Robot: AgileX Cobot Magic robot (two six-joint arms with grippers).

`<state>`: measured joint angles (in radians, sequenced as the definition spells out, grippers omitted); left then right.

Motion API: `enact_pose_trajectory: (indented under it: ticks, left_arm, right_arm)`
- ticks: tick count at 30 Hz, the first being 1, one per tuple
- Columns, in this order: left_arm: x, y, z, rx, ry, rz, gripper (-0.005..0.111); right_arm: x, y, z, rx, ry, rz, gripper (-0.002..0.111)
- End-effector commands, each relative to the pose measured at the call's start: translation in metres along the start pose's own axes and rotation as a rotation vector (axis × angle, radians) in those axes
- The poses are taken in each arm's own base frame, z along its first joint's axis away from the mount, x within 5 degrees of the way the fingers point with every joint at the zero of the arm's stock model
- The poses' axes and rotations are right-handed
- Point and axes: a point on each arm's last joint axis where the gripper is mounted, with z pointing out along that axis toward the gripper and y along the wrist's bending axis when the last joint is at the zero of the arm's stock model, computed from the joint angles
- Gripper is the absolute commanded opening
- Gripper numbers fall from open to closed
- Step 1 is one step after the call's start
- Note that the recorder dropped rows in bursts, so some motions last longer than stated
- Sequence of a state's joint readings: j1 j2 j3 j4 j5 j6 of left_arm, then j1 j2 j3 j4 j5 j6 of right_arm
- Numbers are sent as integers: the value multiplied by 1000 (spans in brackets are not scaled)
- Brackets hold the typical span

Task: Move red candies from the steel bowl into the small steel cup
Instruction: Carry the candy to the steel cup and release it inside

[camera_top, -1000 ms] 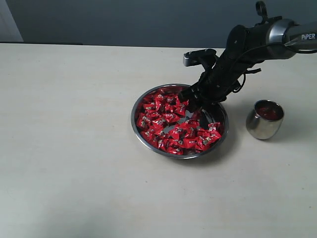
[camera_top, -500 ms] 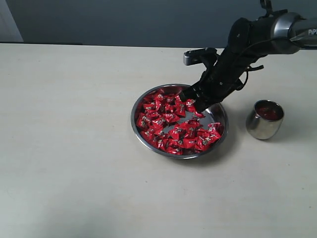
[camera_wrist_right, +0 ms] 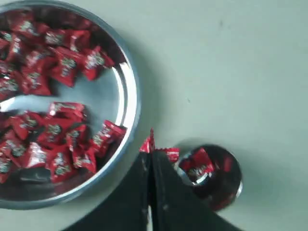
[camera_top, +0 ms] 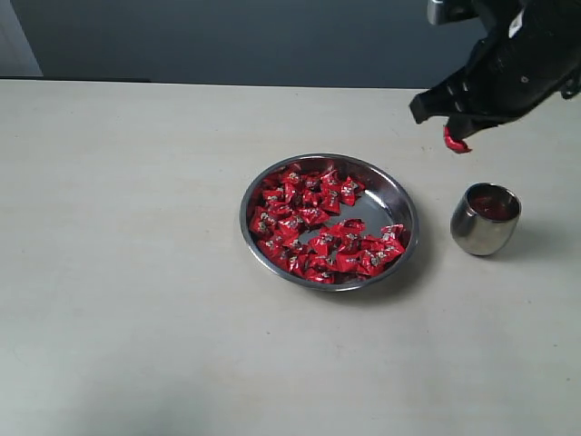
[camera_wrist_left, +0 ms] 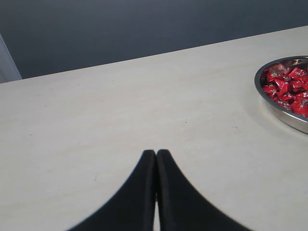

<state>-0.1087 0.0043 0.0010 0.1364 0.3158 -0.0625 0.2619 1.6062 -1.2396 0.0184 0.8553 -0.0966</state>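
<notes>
The steel bowl [camera_top: 402, 198] sits mid-table, holding many red candies [camera_top: 309, 227]; its rim [camera_wrist_right: 133, 96] and candies [camera_wrist_right: 53, 134] also show in the right wrist view. The small steel cup [camera_top: 485, 222] stands to the bowl's right with red candy inside [camera_wrist_right: 198, 166]. My right gripper [camera_top: 454, 138] hangs high in the air, up and left of the cup, shut on one red candy [camera_top: 456, 142] that sticks out past the tips [camera_wrist_right: 153, 146]. My left gripper [camera_wrist_left: 156, 153] is shut with nothing in it, well above bare table, with the bowl's edge [camera_wrist_left: 284, 115] off to one side.
The pale table [camera_top: 136, 272] spreads wide to the left and front. A dark wall [camera_top: 227, 36] runs behind the table's far edge.
The right gripper has lifted out of the bowl with one candy and swung up and right toward the cup. The left gripper's motion cannot be judged.
</notes>
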Motion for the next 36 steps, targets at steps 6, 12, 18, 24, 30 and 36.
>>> enact_pose_trajectory:
  ticks: [6, 12, 18, 24, 30, 36]
  left_arm:
    - [-1, 0, 0, 3, -11, -6, 0]
    - [-1, 0, 0, 3, -11, -6, 0]
    - [-1, 0, 0, 3, -11, -6, 0]
    - [-1, 0, 0, 3, -11, -6, 0]
    - [-1, 0, 0, 3, -11, -6, 0]
    - [-1, 0, 0, 3, -11, -6, 0]
  right_arm:
    - [41, -33, 32, 47, 55, 128, -1]
    - [38, -36, 36, 68, 18, 106, -1]
    - [42, -37, 56, 65, 87, 100, 3]
    - [43, -37, 66, 63, 105, 104, 33]
    - [41, -39, 66, 76, 93, 112, 36]
    - [30, -29, 54, 18, 24, 143, 36]
